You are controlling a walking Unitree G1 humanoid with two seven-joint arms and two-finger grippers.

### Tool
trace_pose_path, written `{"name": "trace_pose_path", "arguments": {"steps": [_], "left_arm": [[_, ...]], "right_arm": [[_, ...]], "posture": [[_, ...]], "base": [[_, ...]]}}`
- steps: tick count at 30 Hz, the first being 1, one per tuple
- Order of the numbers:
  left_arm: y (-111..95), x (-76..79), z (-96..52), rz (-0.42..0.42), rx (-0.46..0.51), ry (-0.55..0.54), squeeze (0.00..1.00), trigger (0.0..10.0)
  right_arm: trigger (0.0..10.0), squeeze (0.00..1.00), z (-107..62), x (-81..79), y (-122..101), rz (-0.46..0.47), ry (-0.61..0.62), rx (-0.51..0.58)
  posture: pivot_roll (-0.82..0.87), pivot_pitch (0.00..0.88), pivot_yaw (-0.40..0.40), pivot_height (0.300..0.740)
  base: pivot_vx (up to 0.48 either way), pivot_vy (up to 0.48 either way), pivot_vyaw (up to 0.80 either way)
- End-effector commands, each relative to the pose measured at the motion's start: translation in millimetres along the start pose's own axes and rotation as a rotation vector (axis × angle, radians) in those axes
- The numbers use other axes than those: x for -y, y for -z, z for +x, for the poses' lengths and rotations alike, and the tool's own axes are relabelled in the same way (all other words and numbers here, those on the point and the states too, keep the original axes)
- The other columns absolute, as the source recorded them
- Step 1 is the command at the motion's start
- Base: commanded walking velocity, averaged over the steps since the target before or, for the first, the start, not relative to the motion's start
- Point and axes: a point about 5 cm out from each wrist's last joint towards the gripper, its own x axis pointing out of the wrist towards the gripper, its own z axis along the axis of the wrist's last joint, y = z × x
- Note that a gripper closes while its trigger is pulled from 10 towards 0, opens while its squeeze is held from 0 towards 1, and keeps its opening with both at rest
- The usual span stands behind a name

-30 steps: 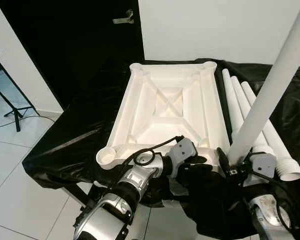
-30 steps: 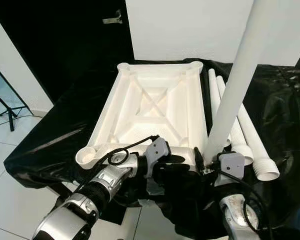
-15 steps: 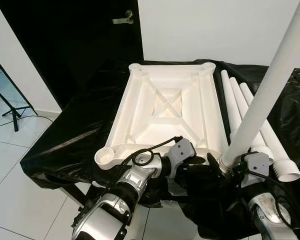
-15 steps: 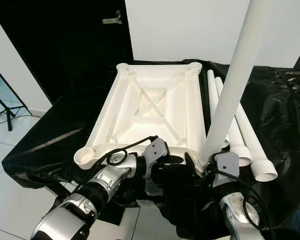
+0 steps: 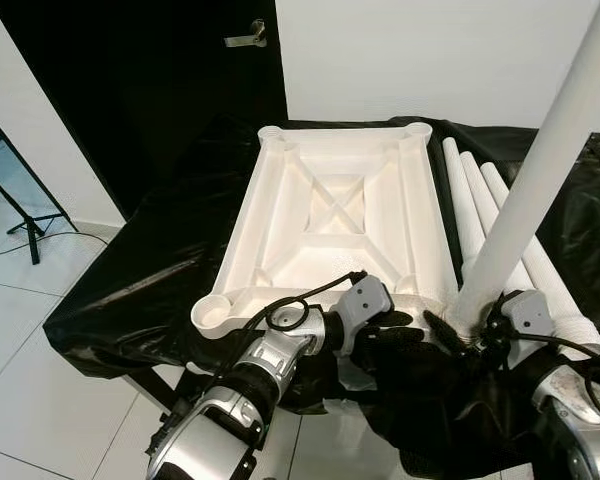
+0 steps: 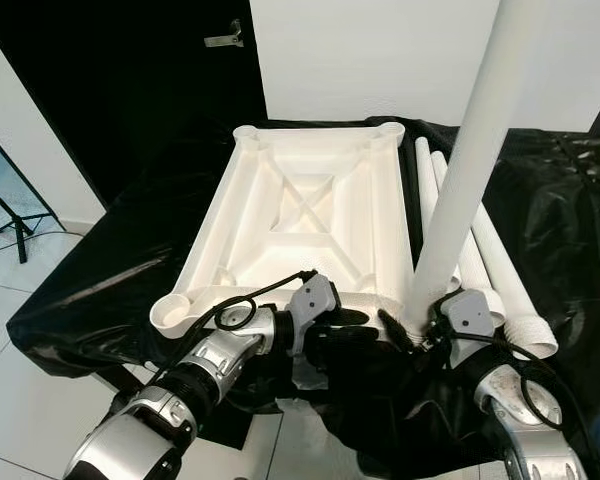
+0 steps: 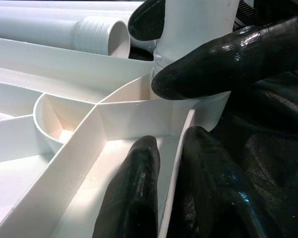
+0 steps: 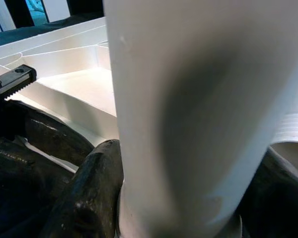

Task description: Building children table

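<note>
The right pincer (image 5: 464, 330) is clenched on the foot of an upright white table leg (image 5: 540, 170), whose top is cut off. Just left of it, the left pincer (image 7: 174, 163) pinches the near wall of the upturned white tabletop (image 5: 340, 215). Beyond, spare legs (image 5: 480, 215) lie on the black-draped surface (image 5: 150, 280).
</note>
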Motion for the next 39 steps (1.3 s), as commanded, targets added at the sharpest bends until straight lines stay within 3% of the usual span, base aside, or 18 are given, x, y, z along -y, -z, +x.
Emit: {"name": "trace_pose_path", "arguments": {"steps": [1, 6, 9, 15, 17, 24, 25, 26, 27, 31, 32, 33, 34, 37, 38, 39], "left_arm": [[35, 23.5, -2.6, -0.128, -0.112, 0.157, 0.00, 10.0], [36, 23.7, -3.5, -0.128, -0.116, 0.158, 0.00, 10.0], [36, 23.4, -4.1, -0.125, -0.118, 0.158, 0.00, 10.0], [36, 23.2, -4.1, -0.124, -0.118, 0.158, 0.00, 10.0], [36, 23.4, -4.1, -0.123, -0.121, 0.162, 0.00, 10.0], [36, 22.8, -3.2, -0.119, -0.124, 0.165, 0.00, 10.0], [35, 22.6, -2.8, -0.118, -0.123, 0.164, 0.00, 10.0], [35, 22.6, -2.8, -0.118, -0.123, 0.164, 0.00, 10.0], [35, 22.9, -2.3, -0.118, -0.122, 0.164, 0.00, 10.0], [35, 23.4, -2.0, -0.119, -0.121, 0.164, 0.00, 10.0], [36, 23.9, -1.8, -0.121, -0.120, 0.164, 0.00, 10.0], [36, 23.9, -1.8, -0.121, -0.120, 0.164, 0.00, 10.0], [36, 24.4, -1.9, -0.123, -0.119, 0.164, 0.00, 10.0], [37, 25.1, -1.9, -0.125, -0.118, 0.164, 0.00, 10.0], [37, 25.6, -1.9, -0.127, -0.118, 0.165, 0.00, 10.0], [37, 25.6, -1.9, -0.127, -0.118, 0.165, 0.00, 10.0]], "right_arm": [[0.0, 0.00, 0.5, -13.3, 6, 0.068, -0.035, -0.015], [0.0, 0.00, 0.3, -17.3, 7, 0.102, 0.079, 0.006], [0.0, 0.00, -6.5, -20.8, 14, 0.142, 0.334, 0.008], [0.0, 0.00, -9.0, -23.1, 16, 0.146, 0.390, 0.004], [0.0, 0.00, -11.5, -22.8, 18, 0.133, 0.492, 0.006], [0.0, 0.00, -12.0, -19.4, 18, 0.117, 0.520, 0.004], [4.0, 0.00, -10.3, -19.6, 17, 0.116, 0.511, 0.002], [4.0, 0.00, -10.3, -19.6, 17, 0.116, 0.511, 0.002], [10.0, 0.00, -8.2, -20.4, 17, 0.109, 0.487, -0.001], [10.0, 0.00, -6.8, -20.2, 16, 0.107, 0.466, 0.004], [10.0, 1.00, -5.4, -17.7, 14, 0.110, 0.442, 0.017], [10.0, 1.00, -5.4, -17.7, 14, 0.110, 0.442, 0.017], [10.0, 0.91, -3.6, -15.8, 11, 0.111, 0.411, 0.029], [10.0, 0.91, -1.1, -14.8, 9, 0.099, 0.353, 0.037], [10.0, 0.00, 0.5, -14.0, 7, 0.084, 0.301, 0.041], [10.0, 0.00, 0.5, -14.0, 7, 0.084, 0.301, 0.041]], "posture": [[0.08, 0.000, 0.040, 0.740], [0.08, 0.000, 0.042, 0.740], [0.08, 0.000, 0.041, 0.740], [0.08, 0.000, 0.042, 0.740], [0.07, 0.000, 0.048, 0.740], [0.07, 0.000, 0.043, 0.740], [0.07, 0.000, 0.042, 0.740], [0.07, 0.000, 0.042, 0.740], [0.07, 0.000, 0.040, 0.740], [0.07, 0.000, 0.038, 0.740], [0.07, 0.000, 0.036, 0.740], [0.07, 0.000, 0.036, 0.740], [0.07, 0.000, 0.037, 0.740], [0.07, 0.000, 0.037, 0.740], [0.07, 0.000, 0.037, 0.740], [0.07, 0.000, 0.037, 0.740]], "base": [[0.000, 0.000, 0.00], [0.000, 0.000, 0.00], [0.000, 0.000, 0.00], [0.000, 0.000, 0.00], [0.000, 0.000, 0.00], [0.000, 0.000, 0.00], [0.000, 0.000, 0.00], [0.000, 0.000, 0.00], [0.000, 0.000, 0.00], [0.000, 0.000, 0.00], [0.000, 0.000, 0.00], [0.000, 0.000, 0.00], [0.000, 0.000, 0.00], [0.000, 0.000, 0.00], [0.000, 0.000, 0.00], [0.000, 0.000, 0.00]]}}
